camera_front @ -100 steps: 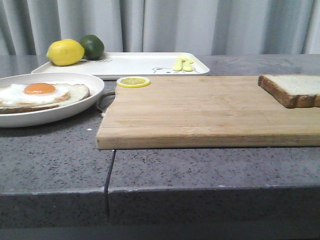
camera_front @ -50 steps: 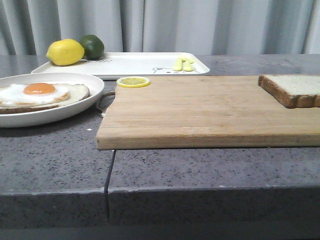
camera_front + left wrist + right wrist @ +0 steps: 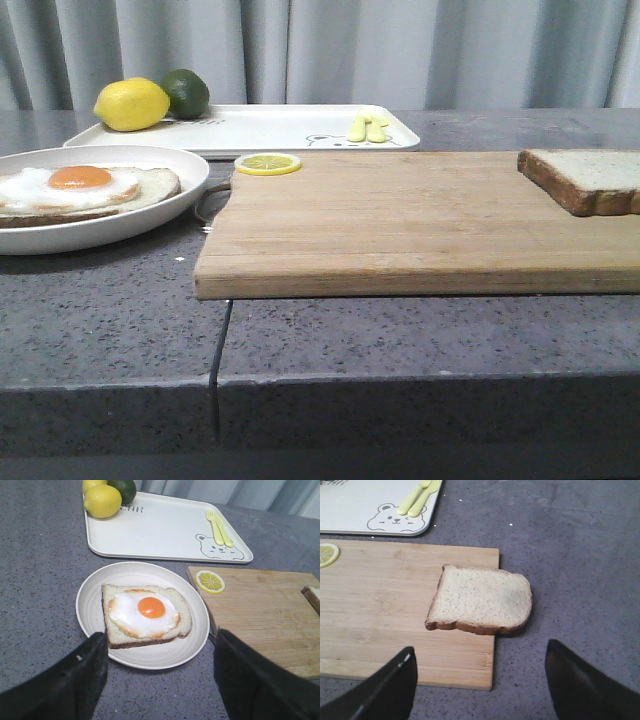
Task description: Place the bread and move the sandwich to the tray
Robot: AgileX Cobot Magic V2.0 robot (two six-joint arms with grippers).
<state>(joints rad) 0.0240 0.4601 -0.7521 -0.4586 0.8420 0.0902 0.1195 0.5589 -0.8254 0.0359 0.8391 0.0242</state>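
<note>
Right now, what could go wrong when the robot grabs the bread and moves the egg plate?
The bread hangs partly over the cutting board edge, so a clumsy pinch might tip it onto the counter. The tray already holds a lemon, lime and small fork, so the plate with the sandwich could bump them.

Grey pleated curtains [image 3: 330, 50] hang behind a dark speckled stone counter [image 3: 400, 340] under soft, even light.

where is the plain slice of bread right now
The pale square brown-crusted bread slice lies at the front view's right, on the wooden cutting board's right end, overhanging its edge onto the grey counter.
</note>
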